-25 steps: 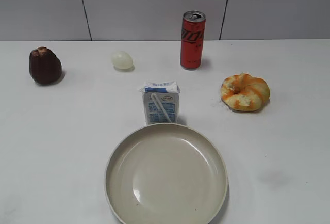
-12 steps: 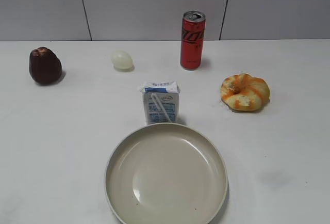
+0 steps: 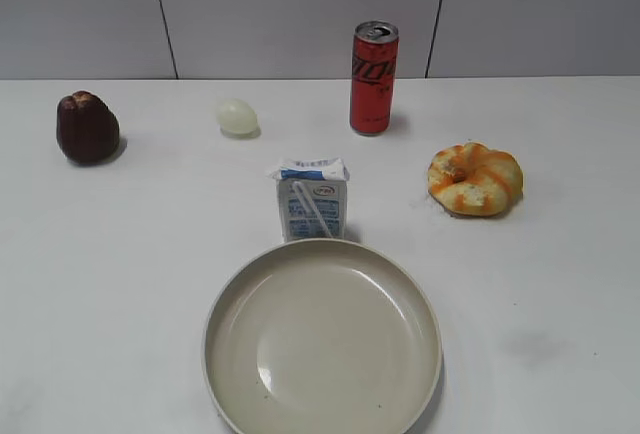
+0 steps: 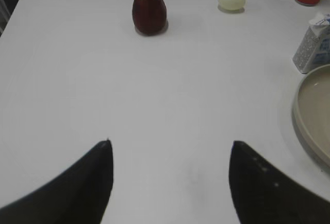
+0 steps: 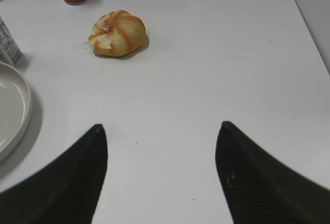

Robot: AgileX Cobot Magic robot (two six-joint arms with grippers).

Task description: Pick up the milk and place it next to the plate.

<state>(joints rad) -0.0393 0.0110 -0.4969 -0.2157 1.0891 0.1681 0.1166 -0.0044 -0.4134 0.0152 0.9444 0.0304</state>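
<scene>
**White surface, milk standing behind the plate**

White surface (image 3: 120,284) carries your milk (image 3: 312,199), upright just behind the plate (image 3: 322,336), near its far rim. Your left gripper (image 4: 170,180) and right gripper (image 5: 161,170) both hover spread wide, holding nothing.

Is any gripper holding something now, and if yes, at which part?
Nothing is held. The left gripper and right gripper are both open over bare table; the milk carton stands untouched behind the plate.
</scene>
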